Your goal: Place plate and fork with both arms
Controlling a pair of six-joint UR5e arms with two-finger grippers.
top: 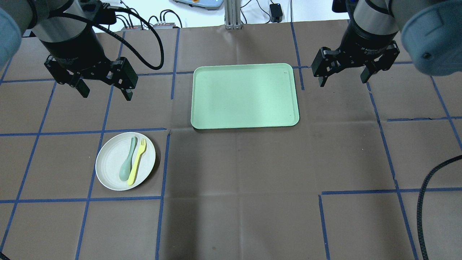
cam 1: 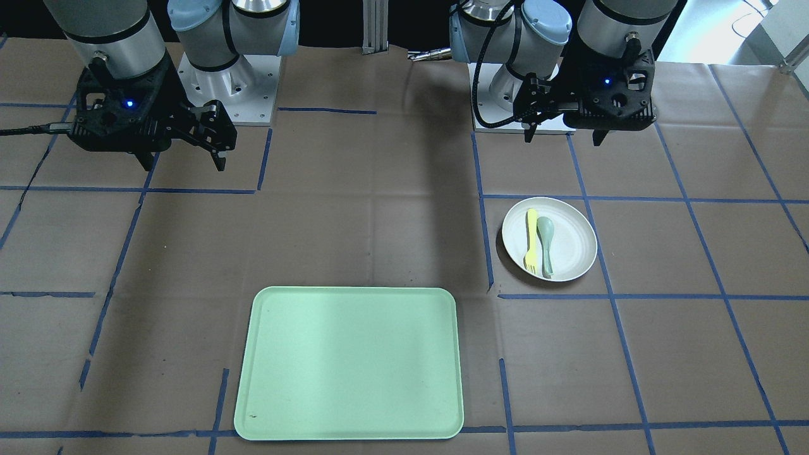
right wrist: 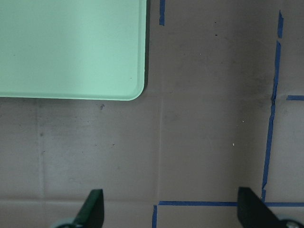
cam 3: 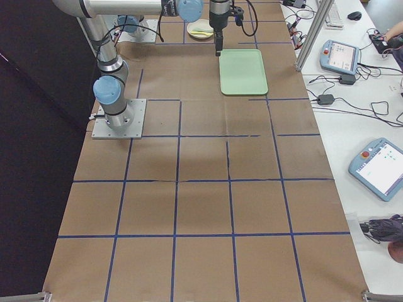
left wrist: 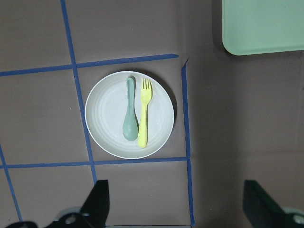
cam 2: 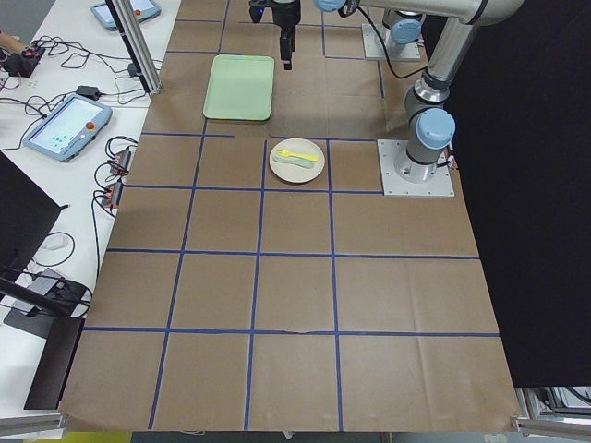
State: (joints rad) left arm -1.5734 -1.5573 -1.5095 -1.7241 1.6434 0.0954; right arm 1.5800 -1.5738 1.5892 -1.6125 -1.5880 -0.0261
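The off-white plate (top: 108, 169) lies on the table at my left, at the right in the front view (cam 1: 572, 243), and also shows in the left wrist view (left wrist: 107, 118). The pale-yellow fork (top: 137, 162) lies on it beside a grey-green spoon (top: 128, 164), tines pointing away from the robot. My left gripper (top: 105, 94) is open and empty, high above the table near the plate. My right gripper (top: 342, 81) is open and empty, hovering right of the mint-green tray (top: 245, 95). In the front view the left gripper (cam 1: 564, 138) is at the right and the right gripper (cam 1: 184, 165) at the left.
The tray (cam 1: 347, 363) lies empty at the table's far middle; its corner shows in the right wrist view (right wrist: 71, 47). Blue tape lines cross the brown table cover. Tablets and cables lie beyond the far edge. A black cable (top: 429, 202) hangs at the right.
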